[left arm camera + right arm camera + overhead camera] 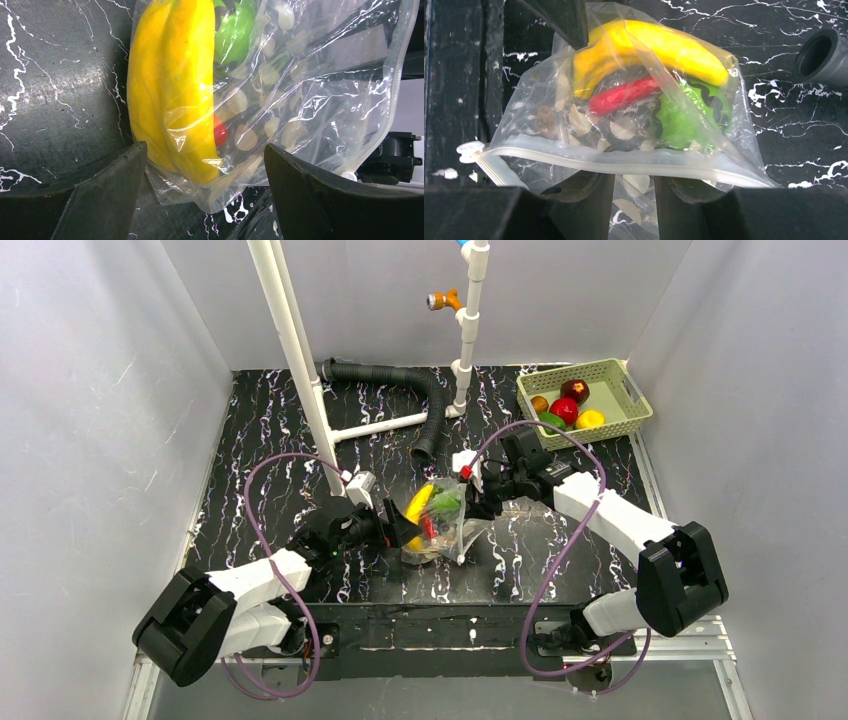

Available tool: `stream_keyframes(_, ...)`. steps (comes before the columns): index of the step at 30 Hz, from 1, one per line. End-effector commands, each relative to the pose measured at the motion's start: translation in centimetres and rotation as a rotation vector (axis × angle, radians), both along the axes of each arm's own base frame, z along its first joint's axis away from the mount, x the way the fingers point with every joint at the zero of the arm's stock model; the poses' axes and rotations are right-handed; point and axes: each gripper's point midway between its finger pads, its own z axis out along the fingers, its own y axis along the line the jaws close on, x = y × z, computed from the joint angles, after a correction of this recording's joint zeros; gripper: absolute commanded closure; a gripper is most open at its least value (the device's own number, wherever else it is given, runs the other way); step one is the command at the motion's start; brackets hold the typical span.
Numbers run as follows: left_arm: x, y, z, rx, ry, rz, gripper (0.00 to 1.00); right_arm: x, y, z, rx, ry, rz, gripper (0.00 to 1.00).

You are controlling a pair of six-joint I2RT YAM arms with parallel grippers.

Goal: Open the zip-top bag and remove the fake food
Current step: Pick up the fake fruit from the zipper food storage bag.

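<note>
zip-top bag [447, 532]: banana [170, 75], chili [624, 95], pepper [679, 120] inside | right hand [634, 181]: part open at bag's zip edge | left hand [205, 167]: open around bag's bottom

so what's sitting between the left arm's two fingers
A corner of the zip-top bag, yellow banana inside, lies between the open left fingers, seen in the left wrist view.

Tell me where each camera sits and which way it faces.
Top external: overhead behind the bases, looking down at the black marbled table; left arm, right arm show.
Left wrist: close on the clear dotted zip-top bag, framed by the open left gripper.
Right wrist: facing the bag's zip edge; the right gripper is part open at its lip.
Shared: both wrists see the yellow plastic banana.
</note>
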Motion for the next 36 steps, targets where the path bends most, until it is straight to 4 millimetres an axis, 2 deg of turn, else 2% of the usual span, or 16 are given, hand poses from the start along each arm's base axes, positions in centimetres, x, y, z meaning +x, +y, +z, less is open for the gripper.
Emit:
stream_keyframes(1,0.8,-0.8,2.2,-0.026,-0.080,-0.038,0.14,-0.3,0.4,0.6,-0.002,-0.083,0.113,0.59)
stream_keyframes(5,0.6,-0.8,2.7,-0.028,-0.097,-0.050,0.13,0.1,0.5,0.5,-0.034,-0.127,0.195,0.58)
stream_keyframes(6,0.6,-0.8,2.7,-0.031,-0.101,-0.051,0.02,0.2,0.7,0.4,-0.037,-0.143,0.214,0.58)
stream_keyframes(11,1.1,-0.7,1.6,-0.002,-0.077,-0.027,0.02,0.9,2.6,0.2,-0.051,-0.212,0.257,0.58)
stream_keyframes(16,1.5,-0.7,0.9,0.022,-0.064,-0.020,0.10,2.7,3.7,-0.4,-0.084,-0.219,0.206,0.57)
stream_keyframes(18,1.7,-1.0,0.6,0.025,-0.059,-0.036,0.24,3.3,4.0,-1.0,-0.106,-0.211,0.184,0.55)
stream_keyframes(20,1.7,-1.2,0.4,0.029,-0.048,-0.045,0.31,3.8,4.2,-1.4,-0.117,-0.204,0.164,0.55)
stream_keyframes(27,1.5,-1.2,0.2,0.024,-0.052,-0.050,0.35,4.5,4.1,-2.0,-0.143,-0.203,0.138,0.52)
stream_keyframes(36,1.2,-1.6,2.5,-0.084,-0.094,-0.047,0.36,4.5,4.1,-2.2,-0.145,-0.188,0.127,0.48)
